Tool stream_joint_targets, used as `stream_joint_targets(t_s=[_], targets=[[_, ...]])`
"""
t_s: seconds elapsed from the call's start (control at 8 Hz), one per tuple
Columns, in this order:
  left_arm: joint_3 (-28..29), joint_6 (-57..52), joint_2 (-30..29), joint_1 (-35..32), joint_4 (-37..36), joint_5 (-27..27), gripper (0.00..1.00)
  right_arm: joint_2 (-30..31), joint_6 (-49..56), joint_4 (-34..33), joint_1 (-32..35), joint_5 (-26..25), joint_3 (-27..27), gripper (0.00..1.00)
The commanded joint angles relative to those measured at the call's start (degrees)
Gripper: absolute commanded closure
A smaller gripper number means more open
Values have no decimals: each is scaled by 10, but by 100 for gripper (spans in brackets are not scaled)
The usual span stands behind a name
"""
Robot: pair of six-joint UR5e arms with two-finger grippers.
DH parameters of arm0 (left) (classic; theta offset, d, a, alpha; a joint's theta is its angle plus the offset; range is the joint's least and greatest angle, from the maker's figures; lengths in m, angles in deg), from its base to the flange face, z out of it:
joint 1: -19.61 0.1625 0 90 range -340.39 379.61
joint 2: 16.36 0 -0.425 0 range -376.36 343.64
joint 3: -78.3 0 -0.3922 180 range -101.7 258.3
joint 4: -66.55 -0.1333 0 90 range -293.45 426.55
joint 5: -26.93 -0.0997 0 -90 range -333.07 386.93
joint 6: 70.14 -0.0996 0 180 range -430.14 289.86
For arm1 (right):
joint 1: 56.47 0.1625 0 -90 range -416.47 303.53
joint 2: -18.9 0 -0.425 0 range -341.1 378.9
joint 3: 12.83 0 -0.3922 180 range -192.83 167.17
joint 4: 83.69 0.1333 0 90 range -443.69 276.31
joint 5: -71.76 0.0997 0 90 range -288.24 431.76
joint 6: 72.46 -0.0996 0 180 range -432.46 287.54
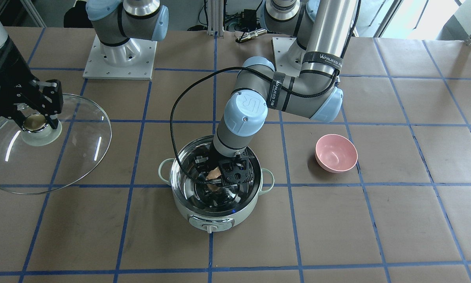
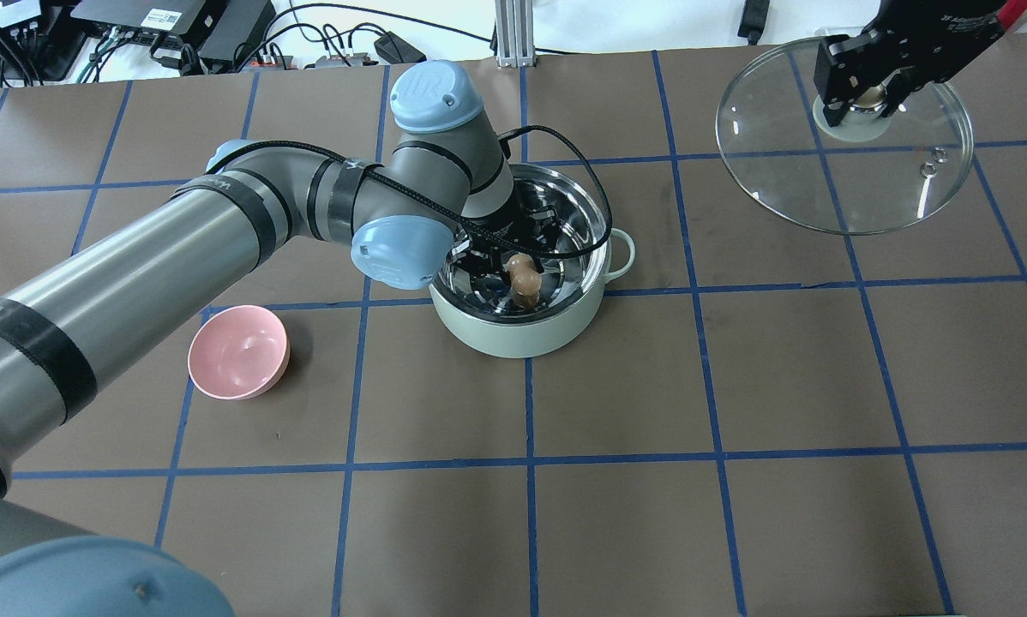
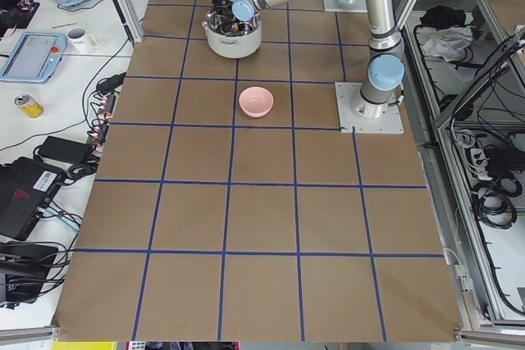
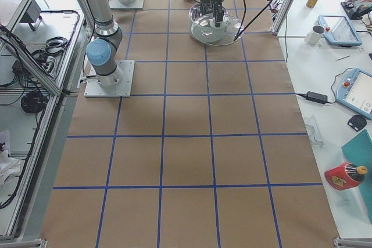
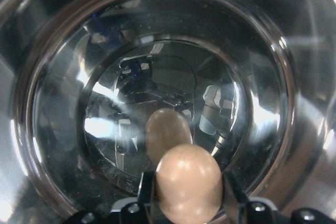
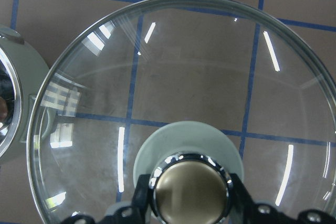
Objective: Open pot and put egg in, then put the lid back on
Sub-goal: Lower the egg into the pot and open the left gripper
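steel rings fill the left wrist view, and in the middle of them the egg [image 5: 189, 182] sits pinched between the fingers of the left gripper [image 1: 216, 177], which is down inside the pot [image 1: 216, 218] and closed on the egg. a tan blur just below it looks like the egg's reflection in the pot floor, so i judge it hangs a little above the bottom (not yet set down). the step in hand is putting the egg in.

beside the pot, on the left arm's side, stands a pink bowl [image 1: 335, 152], apart from it. well apart from the pot on the other side, the right gripper [image 1: 35, 118] is clamped on the knob [image 6: 190, 184] of the lid [image 1: 74, 157]; whether the glass rests on the table i cannot tell.

next, i think, the left gripper should sink lower and part its fingers gently so the shell neither drops nor rolls hard, then rise clear of the rim before the lid comes across.
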Motion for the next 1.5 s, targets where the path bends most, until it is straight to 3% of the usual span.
stream_joint_targets(t_s=[0.0,0.12,0.25,0.5,0.75,1.38], targets=[[-1,-6,-8,0,-5,-3,72,0,0,0,0,1,0,100],[-1,-5,-8,0,-5,-3,61,0,0,0,0,1,-1,100],[-1,-2,-8,0,-5,-2,18,0,0,0,0,2,0,100],[0,1,0,0,-5,0,0,0,0,0,0,3,-1,100],[5,0,30,0,15,-4,0,0,0,0,0,4,-1,100],[11,-31,176,9,222,-17,0,2,-2,1,2,-2,-1,100]])
